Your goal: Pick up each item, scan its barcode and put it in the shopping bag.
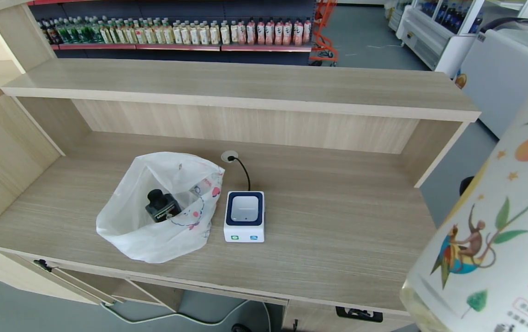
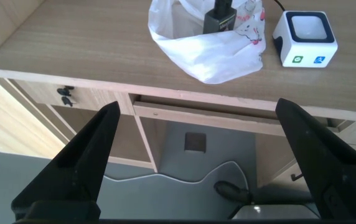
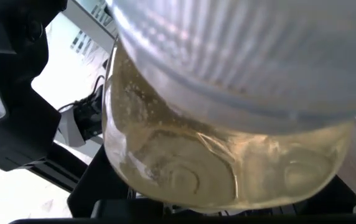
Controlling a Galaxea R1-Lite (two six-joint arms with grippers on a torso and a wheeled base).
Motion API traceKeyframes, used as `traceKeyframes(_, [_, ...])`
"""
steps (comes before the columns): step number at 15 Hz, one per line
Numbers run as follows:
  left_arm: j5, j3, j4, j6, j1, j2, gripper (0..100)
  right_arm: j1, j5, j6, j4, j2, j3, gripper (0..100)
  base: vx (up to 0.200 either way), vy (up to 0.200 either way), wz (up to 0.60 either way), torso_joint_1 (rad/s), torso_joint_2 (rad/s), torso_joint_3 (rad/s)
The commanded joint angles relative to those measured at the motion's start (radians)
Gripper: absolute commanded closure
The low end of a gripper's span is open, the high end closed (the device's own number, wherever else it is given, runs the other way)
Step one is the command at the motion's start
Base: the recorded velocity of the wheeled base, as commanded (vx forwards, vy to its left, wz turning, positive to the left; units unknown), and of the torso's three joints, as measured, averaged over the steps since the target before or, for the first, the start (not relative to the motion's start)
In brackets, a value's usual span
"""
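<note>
Pale-yellow drink bottle, white illustrated label, raised and tilted at near right. White shopping bag open at left, dark bottle inside. White scanner just right of bag.

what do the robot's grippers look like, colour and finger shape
The left gripper has two matte black fingers: broad, flat wedges that narrow toward blunt tips, with no markings visible on them. Of the right gripper, plain black housing shows around the bottle; its finger shape is hidden.

There was 1 dark bottle, 1 pale bottle, 1 bag, 1 scanner and 1 counter.
</note>
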Motion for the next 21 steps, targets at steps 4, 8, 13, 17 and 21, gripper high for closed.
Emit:
traceKeyframes(4, [0.0,0.0,0.0,0.0,0.0,0.0,0,-0.006,-0.001,0.0,0.003,-0.021,0.006,100,0.0,0.0,0.0,0.0,0.0,0.0])
traceKeyframes(8, [0.0,0.0,0.0,0.0,0.0,0.0,0,-0.052,-0.13,-0.109,0.0,0.015,0.048,100,0.0,0.0,0.0,0.0,0.0,0.0])
traceKeyframes(13, [0.0,0.0,0.0,0.0,0.0,0.0,0,-0.34,-0.475,-0.634,-0.267,0.166,0.253,100,0.0,0.0,0.0,0.0,0.0,0.0])
traceKeyframes(17, [0.0,0.0,0.0,0.0,0.0,0.0,0,-0.373,-0.67,-0.812,-0.485,0.243,0.296,100,0.0,0.0,0.0,0.0,0.0,0.0])
traceKeyframes(21, [0.0,0.0,0.0,0.0,0.0,0.0,0,-0.368,-0.667,-0.899,-0.554,0.26,0.318,100,0.0,0.0,0.0,0.0,0.0,0.0])
